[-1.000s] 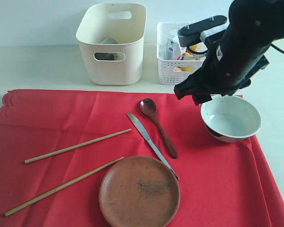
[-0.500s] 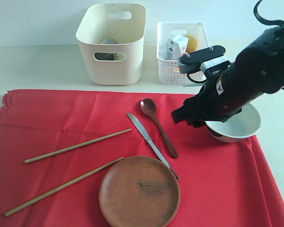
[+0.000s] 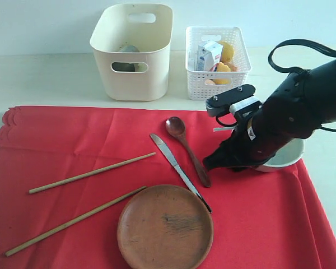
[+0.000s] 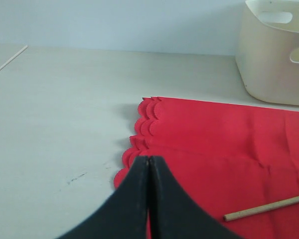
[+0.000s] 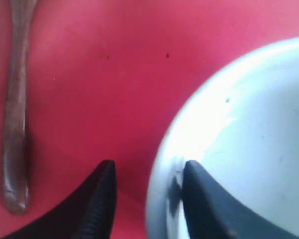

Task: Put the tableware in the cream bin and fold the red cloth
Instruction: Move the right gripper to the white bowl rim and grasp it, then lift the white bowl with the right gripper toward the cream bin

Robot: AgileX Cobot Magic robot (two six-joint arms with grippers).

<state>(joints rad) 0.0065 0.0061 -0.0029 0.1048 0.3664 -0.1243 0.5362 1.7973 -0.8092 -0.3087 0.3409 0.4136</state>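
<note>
We see the pale bowl (image 3: pixel 285 157) on the right part of the red cloth (image 3: pixel 73 140), half hidden behind the right arm. The right gripper (image 5: pixel 148 167) is spread across its rim, 1 finger inside and 1 outside, with cloth showing between that finger and the rim. Further left lie the wooden spoon (image 3: pixel 187 150), knife (image 3: pixel 176 168), brown plate (image 3: pixel 165 227) and 2 chopsticks (image 3: pixel 92 174). The cream bin (image 3: pixel 131 78) stands behind the cloth. The left gripper (image 4: pixel 148 164) is pressed together over the scalloped edge

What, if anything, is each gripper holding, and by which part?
Nothing yet. The right gripper has its fingers astride the bowl rim, the outer one not touching. The left gripper is shut and empty.
</note>
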